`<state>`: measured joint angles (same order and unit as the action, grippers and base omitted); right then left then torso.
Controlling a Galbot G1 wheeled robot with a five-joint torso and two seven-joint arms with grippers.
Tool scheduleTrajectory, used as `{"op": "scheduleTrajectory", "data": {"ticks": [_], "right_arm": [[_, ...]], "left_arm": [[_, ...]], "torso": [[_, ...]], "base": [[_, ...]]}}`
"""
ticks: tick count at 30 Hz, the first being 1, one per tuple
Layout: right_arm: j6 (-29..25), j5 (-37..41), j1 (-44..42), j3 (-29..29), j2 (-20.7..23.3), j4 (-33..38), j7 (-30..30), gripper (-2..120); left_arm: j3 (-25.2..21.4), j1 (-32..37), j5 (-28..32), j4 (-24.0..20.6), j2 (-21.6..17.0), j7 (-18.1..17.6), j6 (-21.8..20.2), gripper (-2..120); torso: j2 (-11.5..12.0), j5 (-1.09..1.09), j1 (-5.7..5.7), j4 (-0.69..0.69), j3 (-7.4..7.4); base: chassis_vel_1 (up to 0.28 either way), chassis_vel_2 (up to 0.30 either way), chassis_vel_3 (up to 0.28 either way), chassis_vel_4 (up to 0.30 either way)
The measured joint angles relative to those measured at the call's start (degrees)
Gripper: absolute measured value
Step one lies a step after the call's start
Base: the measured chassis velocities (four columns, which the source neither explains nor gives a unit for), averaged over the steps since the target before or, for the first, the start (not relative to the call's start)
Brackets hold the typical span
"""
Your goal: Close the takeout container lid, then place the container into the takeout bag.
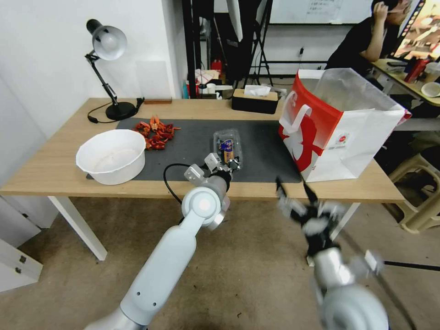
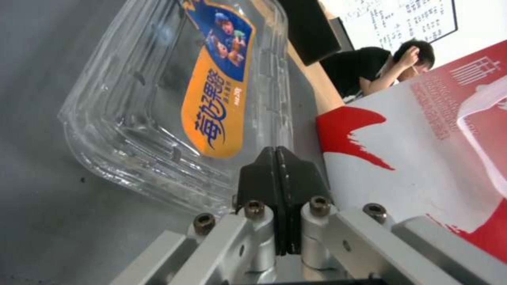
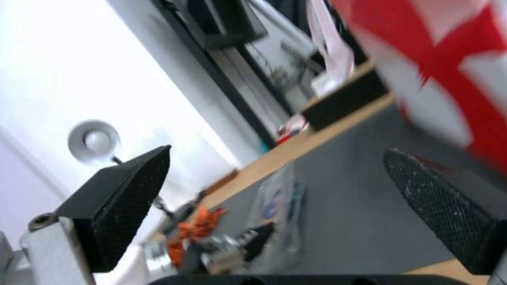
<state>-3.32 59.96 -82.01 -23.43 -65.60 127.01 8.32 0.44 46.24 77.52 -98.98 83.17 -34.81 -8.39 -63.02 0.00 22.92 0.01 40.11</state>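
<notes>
step: lid press-down | left gripper clenched empty at blueberry clamshell near edge, bag at 3 o'clock | right gripper released | advice: push flat along rim, judged

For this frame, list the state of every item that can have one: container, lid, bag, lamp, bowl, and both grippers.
takeout container: lying flat on the dark mat, outside the bag.
lid: down over the tray; latched or not, cannot tell.
takeout bag: upright, mouth open.
left gripper: shut, fingertips at the container's near edge.
right gripper: open, holding nothing, before the table's front edge.
desk lamp: upright; on or off, cannot tell.
white bowl: upright.
</notes>
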Motion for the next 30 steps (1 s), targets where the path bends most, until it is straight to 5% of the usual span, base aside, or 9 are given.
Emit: {"op": "scheduleTrajectory", "data": {"ticks": [10, 26, 30], "right_arm": [[15.05, 20.6, 23.0, 5.13, 0.32, -12.28, 13.65, 100], [30.31, 22.45, 44.52, 15.05, -2.78, -30.58, 21.12, 100], [40.89, 25.21, 48.65, 15.71, -3.1, -35.33, 21.1, 100]], "left_arm": [[0.24, -0.8, -0.12, 1.38, 0.36, -0.05, 0.34, 0], [0.14, -0.93, -0.1, 2.31, 0.23, 0.15, 1.01, 0], [0.17, -0.85, -0.13, 2.5, 0.41, 0.29, 1.36, 0]], "torso": [[0.0, -0.01, 0.0, 0.0, 0.0], [0.0, -0.01, 0.0, 0.0, 0.0], [0.0, 0.0, 0.0, -0.02, 0.0]], "base": [[0.0, 0.0, 0.0, 0.0], [0.0, 0.0, 0.0, 0.0], [0.0, 0.0, 0.0, 0.0]]}}
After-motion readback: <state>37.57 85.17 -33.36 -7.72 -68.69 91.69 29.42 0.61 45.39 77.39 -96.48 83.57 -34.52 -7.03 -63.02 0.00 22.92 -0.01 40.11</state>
